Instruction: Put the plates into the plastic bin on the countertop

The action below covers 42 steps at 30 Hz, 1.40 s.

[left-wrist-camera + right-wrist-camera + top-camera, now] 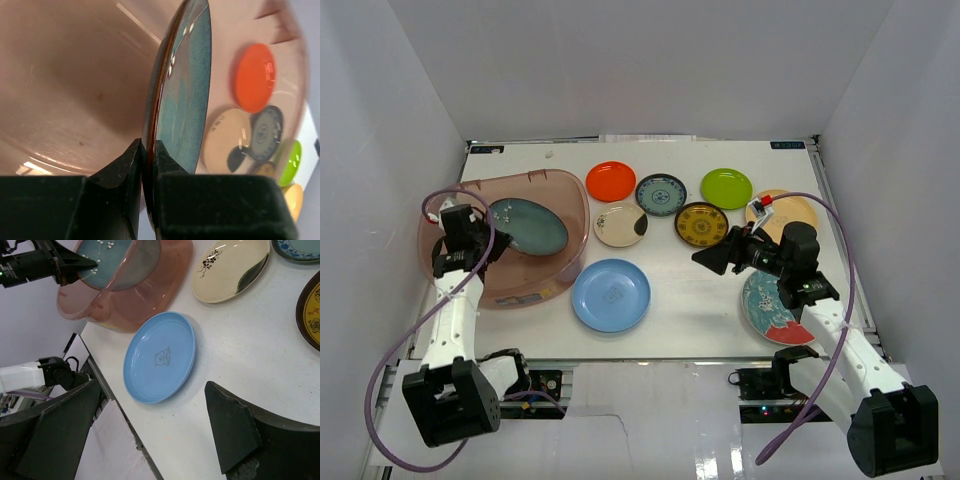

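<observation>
My left gripper [485, 232] is shut on the near rim of the dark teal plate [530, 225] and holds it tilted inside the plastic bin [575, 205]. In the left wrist view the fingers [125, 165] pinch the plate's edge [182, 100] in front of the bin wall [65, 75]. My right gripper [715, 258] is open and empty above the countertop, right of the light blue plate [611, 295], which also shows in the right wrist view [160, 357]. Orange [611, 181], blue-patterned [661, 194], lime green [726, 188], cream [620, 226], yellow-brown [701, 224], tan [785, 212] and red-and-teal floral [770, 310] plates lie on the countertop.
White walls enclose the countertop [690, 300] on three sides. The right arm reaches over the floral plate and partly hides the tan one. The bin sits at the left edge, close to the left wall.
</observation>
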Each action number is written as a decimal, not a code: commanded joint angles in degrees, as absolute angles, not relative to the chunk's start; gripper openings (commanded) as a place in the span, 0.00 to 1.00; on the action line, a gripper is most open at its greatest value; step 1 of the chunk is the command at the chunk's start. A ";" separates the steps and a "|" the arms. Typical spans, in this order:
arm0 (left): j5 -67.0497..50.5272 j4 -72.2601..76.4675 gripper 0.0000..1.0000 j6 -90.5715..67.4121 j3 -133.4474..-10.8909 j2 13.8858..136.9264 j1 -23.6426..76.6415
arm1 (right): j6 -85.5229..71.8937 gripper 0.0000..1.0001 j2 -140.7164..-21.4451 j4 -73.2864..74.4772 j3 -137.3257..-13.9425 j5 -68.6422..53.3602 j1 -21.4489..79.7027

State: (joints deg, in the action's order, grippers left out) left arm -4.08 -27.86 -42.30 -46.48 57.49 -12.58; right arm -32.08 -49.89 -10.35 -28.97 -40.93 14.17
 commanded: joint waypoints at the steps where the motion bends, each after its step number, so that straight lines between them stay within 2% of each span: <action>1: -6.85 -18.37 0.00 -44.82 -46.76 59.84 -13.71 | -30.24 0.91 -48.78 -11.78 -28.92 -41.75 14.15; 9: -5.54 -15.38 0.00 -44.65 -44.83 67.40 -13.97 | -29.18 0.91 -49.04 -10.28 -28.56 -40.61 14.15; 10: -5.02 -15.38 0.09 -44.47 -44.65 67.67 -13.97 | -29.18 0.91 -48.96 -10.20 -28.56 -40.61 14.24; 12: -4.31 -15.38 0.20 -44.12 -44.12 68.11 -14.06 | -28.57 0.91 -48.96 -9.23 -28.74 -39.99 14.15; 13: -3.78 -15.29 0.30 -43.77 -43.86 68.29 -14.06 | -28.30 0.91 -48.87 -8.88 -28.74 -39.82 14.15; 16: -2.90 -15.38 0.49 -42.89 -43.77 68.81 -14.15 | -28.21 0.91 -48.69 -8.26 -28.83 -39.46 14.15; 17: -2.90 -15.64 0.58 -42.72 -43.94 68.91 -14.24 | -28.21 0.91 -48.69 -8.17 -28.83 -39.29 14.15; 23: -0.88 -16.26 0.82 -41.49 -43.33 67.59 -14.24 | -27.42 0.91 -48.60 -7.03 -29.09 -38.15 14.15; 33: 4.21 -19.60 0.98 -37.97 -41.93 64.52 -14.24 | -25.23 0.91 -48.87 -2.64 -31.90 -34.02 14.15; 42: 2.29 -20.13 0.98 -36.04 -42.88 60.65 -13.98 | -22.50 0.89 -48.51 4.82 -37.52 -31.73 14.15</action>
State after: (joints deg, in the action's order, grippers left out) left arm 2.76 -20.53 -37.85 -40.91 63.35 -14.09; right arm -24.71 -49.06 2.20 -33.34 -32.80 14.17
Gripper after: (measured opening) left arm 0.976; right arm 0.895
